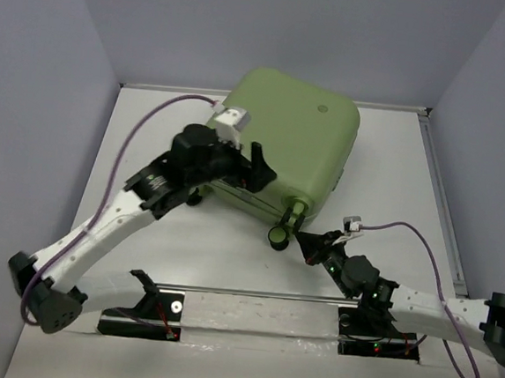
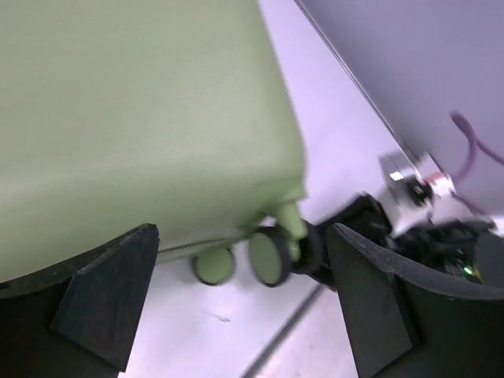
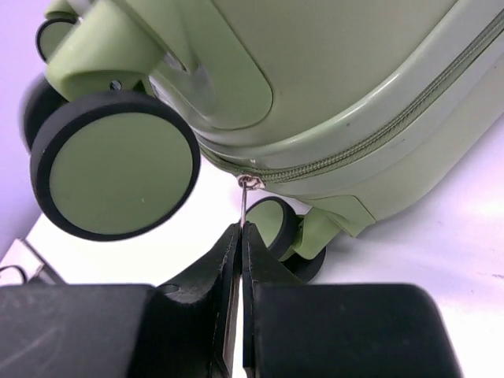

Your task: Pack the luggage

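the left arm (image 1: 99, 229) reaches from the near left corner of the white surface (image 1: 228, 266) up and across to the near-left side of the luggage (image 1: 293, 131), with a purple cable (image 1: 143, 126) looping above it. the left pincer (image 1: 261, 170) hangs at that edge with its fingers spread wide. in the left wrist view the left pincer (image 2: 242, 236) shows one black finger at each side of the frame, well apart, with nothing clamped between them. beyond them are the pale green shell of the luggage (image 2: 134, 102) and two of its wheels. whether a finger touches the shell, i cannot tell.

the luggage lies on its broad side at the far middle of the surface, closed and turned at an angle, with its wheeled end toward the near side, slightly left. a caster wheel (image 1: 278, 236) sticks out at its near right corner, green-faced with a black tyre.

just right of that wheel sits the right pincer (image 1: 305, 240), low and close to the luggage. the right wrist view shows it from beneath the shell (image 3: 354, 71). the right pincer (image 3: 241, 232) is pressed together on the thin metal zipper pull (image 3: 245, 201), which hangs from the zipper (image 3: 378, 138) running along the seam. the big caster wheel (image 3: 114, 165) sits up and to the left of the pull. the right arm (image 1: 419, 305) stretches in from the near right edge.
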Robot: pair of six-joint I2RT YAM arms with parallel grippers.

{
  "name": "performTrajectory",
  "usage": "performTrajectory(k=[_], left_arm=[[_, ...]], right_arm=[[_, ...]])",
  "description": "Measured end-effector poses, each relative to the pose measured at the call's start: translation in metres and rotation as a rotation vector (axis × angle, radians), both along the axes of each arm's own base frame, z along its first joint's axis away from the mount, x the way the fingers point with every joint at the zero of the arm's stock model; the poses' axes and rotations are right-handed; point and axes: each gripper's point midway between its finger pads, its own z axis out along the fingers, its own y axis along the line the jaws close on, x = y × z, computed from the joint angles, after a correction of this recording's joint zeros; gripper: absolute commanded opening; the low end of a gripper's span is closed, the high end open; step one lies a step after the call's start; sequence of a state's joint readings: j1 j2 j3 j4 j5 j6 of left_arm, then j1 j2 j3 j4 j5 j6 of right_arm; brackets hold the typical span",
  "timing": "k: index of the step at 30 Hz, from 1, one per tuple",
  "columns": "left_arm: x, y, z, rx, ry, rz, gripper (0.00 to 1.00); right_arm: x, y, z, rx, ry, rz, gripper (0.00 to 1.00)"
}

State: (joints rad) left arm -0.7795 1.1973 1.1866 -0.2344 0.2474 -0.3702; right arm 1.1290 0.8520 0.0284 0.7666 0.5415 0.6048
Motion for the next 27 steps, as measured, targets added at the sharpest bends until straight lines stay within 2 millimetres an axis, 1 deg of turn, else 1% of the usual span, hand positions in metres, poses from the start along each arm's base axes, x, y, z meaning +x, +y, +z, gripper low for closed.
performTrajectory(k=[1,2,3,4,5,6,7,8,9,10,11,12,13,14,16,21,24,26,27], left_arm=[[0.009,0.023,0.016,-0.007,-0.054,0.072,0.99],[0.015,0.041,0.026,-0.014,-0.091,0.128,0.99],[0.024,0.07,0.039,-0.022,-0.141,0.225,0.99],[0.033,0.104,0.043,-0.014,-0.176,0.336,0.99],[0.039,0.129,0.039,0.002,-0.191,0.418,0.99],[0.043,0.158,0.03,0.03,-0.2,0.513,0.99],[0.043,0.173,0.02,0.056,-0.193,0.559,0.99],[0.044,0.188,0.001,0.105,-0.168,0.604,0.99],[0.045,0.193,-0.01,0.131,-0.149,0.614,0.99],[0.047,0.197,-0.031,0.187,-0.104,0.62,0.99],[0.049,0.199,-0.046,0.234,-0.07,0.62,0.99],[0.051,0.2,-0.054,0.263,-0.051,0.617,0.99],[0.055,0.2,-0.068,0.304,-0.019,0.609,0.99],[0.057,0.2,-0.077,0.333,0.003,0.598,0.99],[0.058,0.199,-0.089,0.369,0.03,0.579,0.99],[0.064,0.201,-0.097,0.409,0.031,0.573,0.99],[0.071,0.201,-0.109,0.446,0.056,0.568,0.98],[0.074,0.199,-0.119,0.464,0.077,0.555,0.97],[0.075,0.197,-0.122,0.469,0.086,0.545,0.96]], right_arm=[[-0.003,-0.002,0.003,0.005,0.004,0.007,0.08],[-0.004,-0.004,0.004,0.003,0.005,0.01,0.11],[-0.006,-0.006,0.005,0.001,0.006,0.013,0.14],[-0.007,-0.007,0.007,-0.003,0.008,0.018,0.14],[-0.008,-0.007,0.008,-0.009,0.013,0.024,0.14],[-0.01,-0.006,0.008,-0.016,0.016,0.031,0.14],[-0.01,-0.005,0.011,-0.023,0.018,0.038,0.13],[-0.011,-0.005,0.011,-0.033,0.021,0.041,0.13],[-0.011,-0.005,0.01,-0.043,0.026,0.043,0.13],[-0.011,-0.004,0.009,-0.05,0.029,0.046,0.13],[-0.012,-0.004,0.008,-0.056,0.032,0.049,0.13],[-0.013,-0.004,0.006,-0.065,0.037,0.055,0.12],[-0.013,-0.004,0.005,-0.07,0.04,0.059,0.12],[-0.014,-0.003,0.004,-0.075,0.043,0.063,0.11],[-0.015,-0.003,0.001,-0.084,0.048,0.067,0.1],[-0.016,-0.003,-0.003,-0.096,0.055,0.072,0.09],[-0.016,-0.003,-0.003,-0.097,0.055,0.073,0.11],[-0.016,-0.003,-0.003,-0.097,0.056,0.072,0.17],[-0.016,-0.004,-0.002,-0.096,0.057,0.072,0.37]])
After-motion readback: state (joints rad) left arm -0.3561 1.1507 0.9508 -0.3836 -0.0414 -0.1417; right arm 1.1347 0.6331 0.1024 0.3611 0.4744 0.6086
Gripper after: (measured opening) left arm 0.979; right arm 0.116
